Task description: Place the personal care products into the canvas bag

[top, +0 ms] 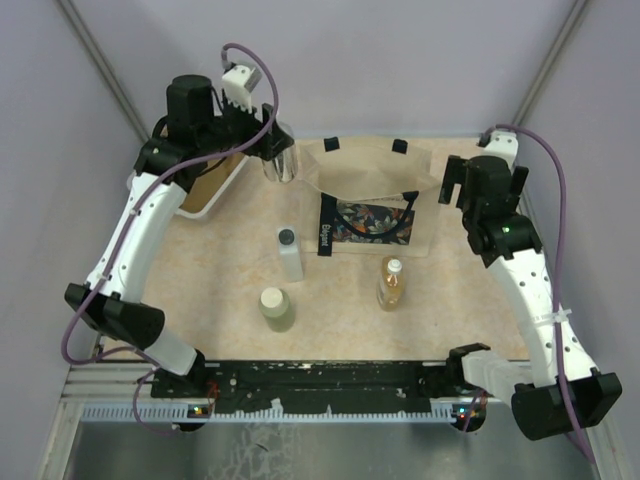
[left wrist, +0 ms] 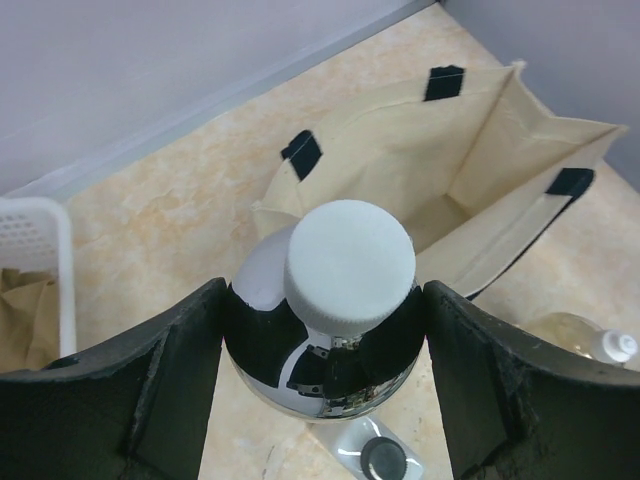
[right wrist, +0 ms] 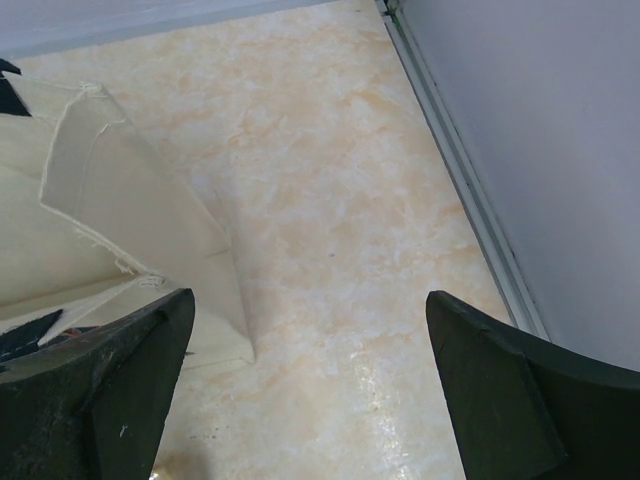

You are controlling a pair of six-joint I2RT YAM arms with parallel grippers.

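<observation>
My left gripper is shut on a shiny mirror-like bottle with a white cap, held above the table just left of the canvas bag's open mouth. The beige canvas bag stands at the back centre, with its floral panel facing forward. On the table stand the white bottle with black cap, the pale green bottle with cream cap and the amber bottle with white cap. My right gripper is open and empty beside the bag's right side.
A white tub with brown cloth stands at the back left, close behind my left arm. The table's right rail runs near my right gripper. Walls close in the back and sides.
</observation>
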